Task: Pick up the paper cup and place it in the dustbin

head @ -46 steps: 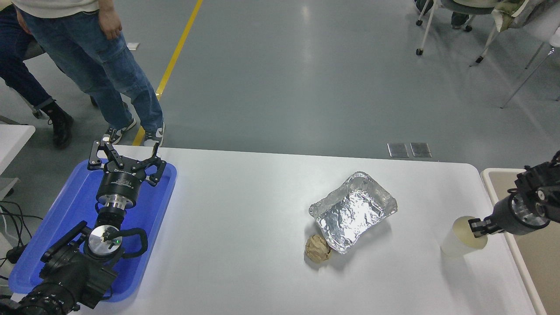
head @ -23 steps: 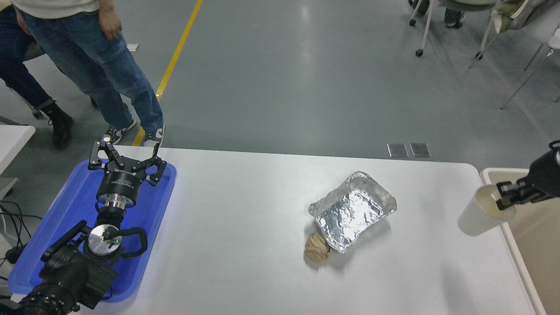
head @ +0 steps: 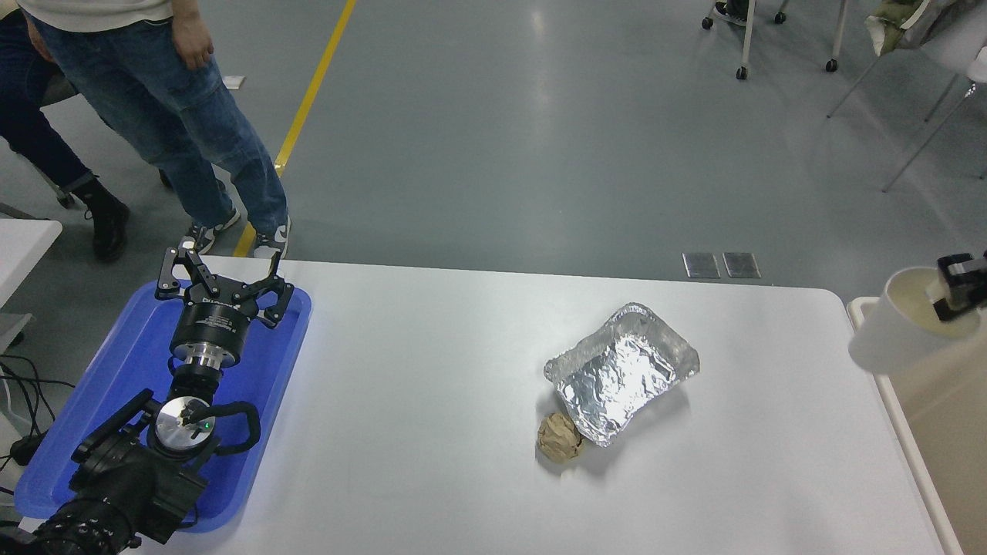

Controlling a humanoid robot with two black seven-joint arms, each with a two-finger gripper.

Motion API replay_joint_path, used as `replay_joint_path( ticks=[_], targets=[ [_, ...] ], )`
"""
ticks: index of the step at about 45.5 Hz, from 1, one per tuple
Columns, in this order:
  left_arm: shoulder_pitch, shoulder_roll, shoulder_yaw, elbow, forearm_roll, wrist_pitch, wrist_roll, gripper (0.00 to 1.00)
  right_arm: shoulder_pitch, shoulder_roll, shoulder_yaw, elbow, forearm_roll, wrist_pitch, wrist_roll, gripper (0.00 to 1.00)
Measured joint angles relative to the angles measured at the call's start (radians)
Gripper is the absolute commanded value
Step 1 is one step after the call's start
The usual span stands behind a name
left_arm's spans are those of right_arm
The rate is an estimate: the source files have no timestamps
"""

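The cream-white paper cup [head: 902, 324] hangs tilted in the air at the far right, above the table's right edge and the near rim of the beige dustbin [head: 944, 432]. My right gripper [head: 956, 297] comes in from the right edge and is shut on the cup's rim; only its fingertips show. My left gripper [head: 220, 281] is open and parked over the blue tray at the lower left.
A crinkled foil tray [head: 623, 370] and a crumpled brown paper ball [head: 559, 438] lie right of the table's middle. A flat blue tray [head: 85, 432] lies under the left arm. People stand beyond the far left corner; chairs stand far right.
My right gripper has lifted the cup off the table and carried it up and to the right, from beside the table's right edge to over the dustbin's rim. The left arm has not moved.
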Motion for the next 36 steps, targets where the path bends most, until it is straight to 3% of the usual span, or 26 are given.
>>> replay_joint_path(
  ticks=[10, 17, 36],
  targets=[
    [0.000, 0.000, 0.000, 0.000, 0.000, 0.000, 0.000, 1.00, 0.048, 0.005, -0.023, 0.012, -0.002, 0.005, -0.003, 0.00],
    [0.000, 0.000, 0.000, 0.000, 0.000, 0.000, 0.000, 1.00, 0.058, -0.005, -0.049, -0.002, -0.076, 0.006, -0.006, 0.00],
    [0.000, 0.000, 0.000, 0.000, -0.001, 0.001, -0.002, 1.00, -0.111, -0.198, -0.013, -0.248, -0.308, -0.026, 0.010, 0.00]
  ],
)
